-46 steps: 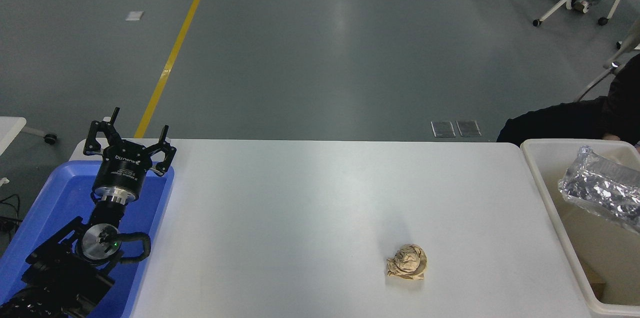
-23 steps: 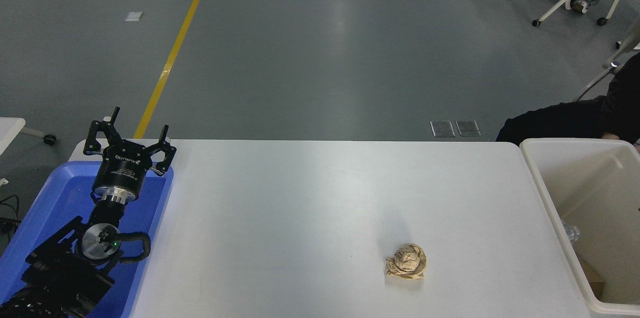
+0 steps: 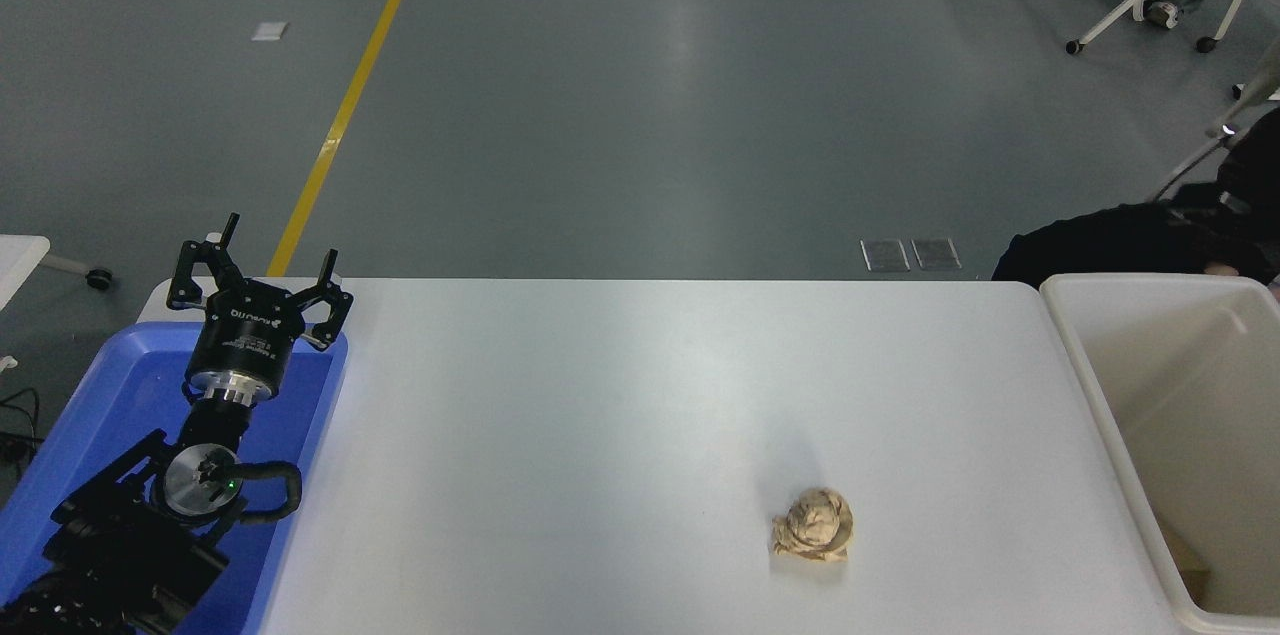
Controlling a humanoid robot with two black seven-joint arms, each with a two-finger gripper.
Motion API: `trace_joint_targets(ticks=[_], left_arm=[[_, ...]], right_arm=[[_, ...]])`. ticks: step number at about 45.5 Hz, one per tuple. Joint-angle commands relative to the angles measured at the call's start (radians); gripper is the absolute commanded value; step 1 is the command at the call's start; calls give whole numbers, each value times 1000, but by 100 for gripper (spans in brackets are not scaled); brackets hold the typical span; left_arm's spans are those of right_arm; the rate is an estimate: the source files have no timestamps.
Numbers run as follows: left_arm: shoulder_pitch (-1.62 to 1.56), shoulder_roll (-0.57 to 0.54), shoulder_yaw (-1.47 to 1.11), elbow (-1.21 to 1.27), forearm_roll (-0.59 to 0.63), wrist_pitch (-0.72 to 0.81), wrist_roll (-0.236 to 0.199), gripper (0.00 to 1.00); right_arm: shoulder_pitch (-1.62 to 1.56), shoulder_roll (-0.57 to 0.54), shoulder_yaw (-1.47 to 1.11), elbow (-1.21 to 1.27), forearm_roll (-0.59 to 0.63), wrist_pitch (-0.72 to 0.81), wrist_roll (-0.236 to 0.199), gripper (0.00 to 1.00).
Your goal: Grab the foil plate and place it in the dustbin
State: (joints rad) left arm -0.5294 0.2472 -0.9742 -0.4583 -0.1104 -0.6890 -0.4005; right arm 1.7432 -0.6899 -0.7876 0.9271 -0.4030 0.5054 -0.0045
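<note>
The cream-white dustbin (image 3: 1085,355) stands at the table's right end, its inside partly in view. The foil plate is out of view; no silver foil shows in the visible part of the bin. My left gripper (image 3: 258,267) is open and empty, parked over the blue tray at the lower left. My right gripper is partly in view, blurred at the right edge.
A shallow blue tray (image 3: 310,415) lies at the table's left end under the left arm. A small crumpled brown paper ball (image 3: 812,524) lies on the white table (image 3: 640,395) at the front right. A person in dark clothing (image 3: 1150,240) is behind the bin.
The foil plate was above the dustbin's opening 1.0 s ago, almost gone 0.5 s ago, and no longer shows. The left arm has not moved.
</note>
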Motion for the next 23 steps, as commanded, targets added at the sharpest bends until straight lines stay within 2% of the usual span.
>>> trace_joint_targets(ticks=[1, 5, 12, 23], left_arm=[[0, 1, 0, 1, 0, 2, 0, 100], [2, 0, 0, 1, 0, 2, 0, 100], [2, 1, 0, 1, -2, 2, 0, 100], [2, 0, 0, 1, 0, 2, 0, 100]], right_arm=[[317, 141, -38, 301, 41, 248, -3, 100], [325, 214, -39, 355, 153, 280, -3, 100], [397, 337, -104, 392, 265, 280, -3, 100], [628, 346, -166, 573, 372, 280, -26, 100]])
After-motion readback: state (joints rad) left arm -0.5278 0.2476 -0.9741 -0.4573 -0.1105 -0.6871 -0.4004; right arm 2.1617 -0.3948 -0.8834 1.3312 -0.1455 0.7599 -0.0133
